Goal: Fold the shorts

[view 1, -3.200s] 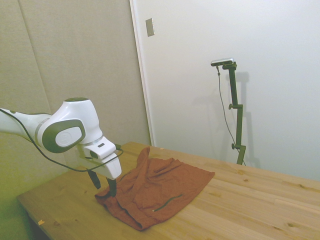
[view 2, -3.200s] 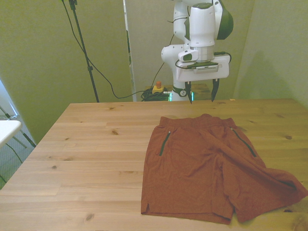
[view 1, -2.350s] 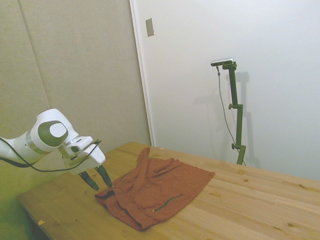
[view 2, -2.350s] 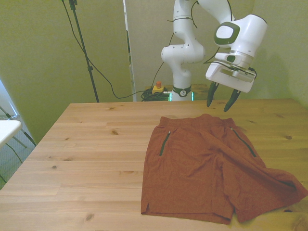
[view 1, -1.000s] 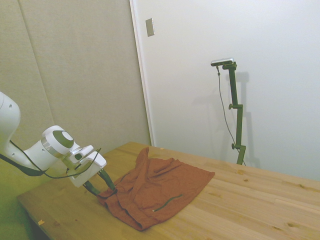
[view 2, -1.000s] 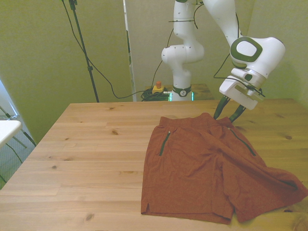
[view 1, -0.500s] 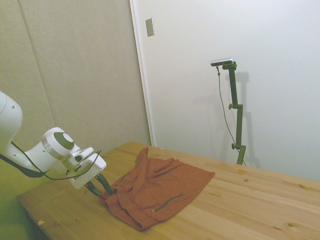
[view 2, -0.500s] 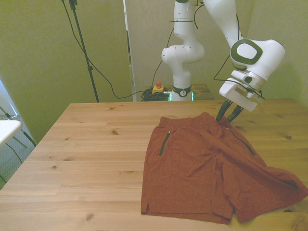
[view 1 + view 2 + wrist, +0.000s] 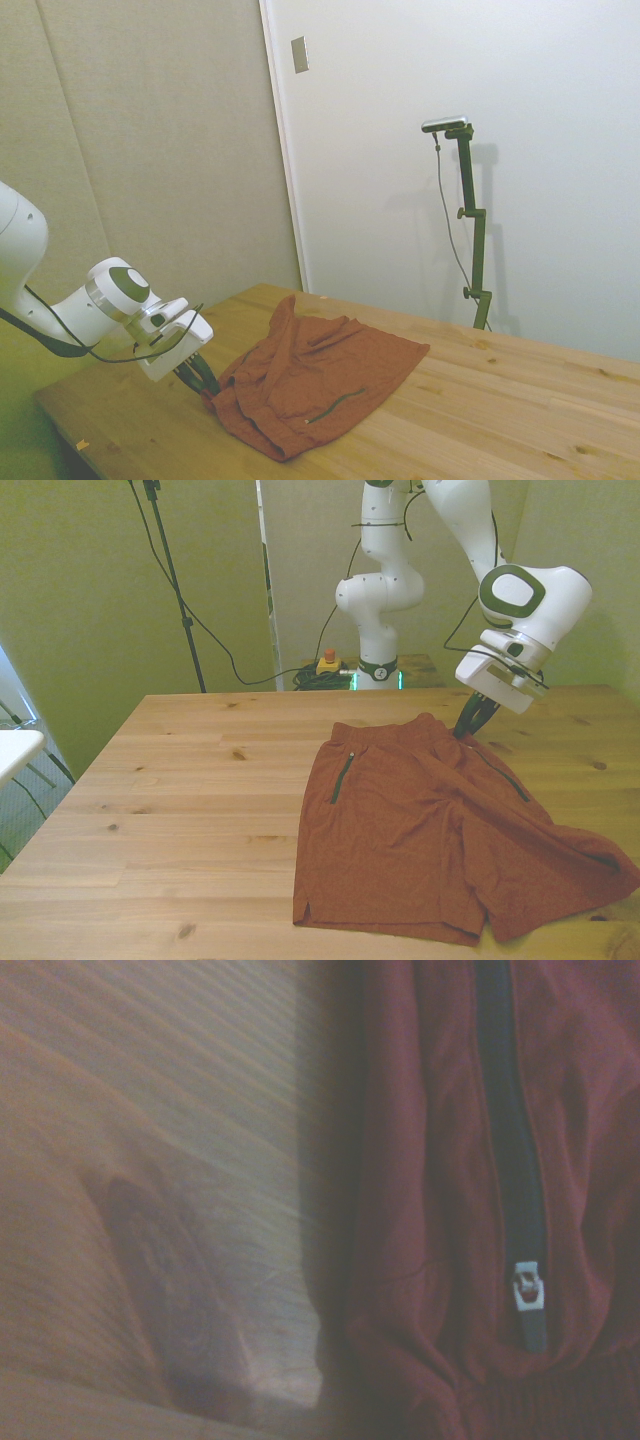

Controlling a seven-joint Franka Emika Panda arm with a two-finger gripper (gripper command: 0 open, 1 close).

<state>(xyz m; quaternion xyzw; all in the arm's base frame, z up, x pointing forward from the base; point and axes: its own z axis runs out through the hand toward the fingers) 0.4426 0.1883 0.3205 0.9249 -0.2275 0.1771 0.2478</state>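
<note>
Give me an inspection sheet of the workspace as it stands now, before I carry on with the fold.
Surface: wooden table, knots in the planks.
Job's things: shorts lying flat and unfolded, wrinkled, two dark zip pockets; waistband on the robot's side.
Clutter: nothing seen on the table.
Grippers: tool low at the waistband corner on the front view's right, fingers close together on the fabric.
Cables: black cable looped at the wrist; cables on the robot's stand behind the table.
Surroundings: padded wall panels, pale door.
</note>
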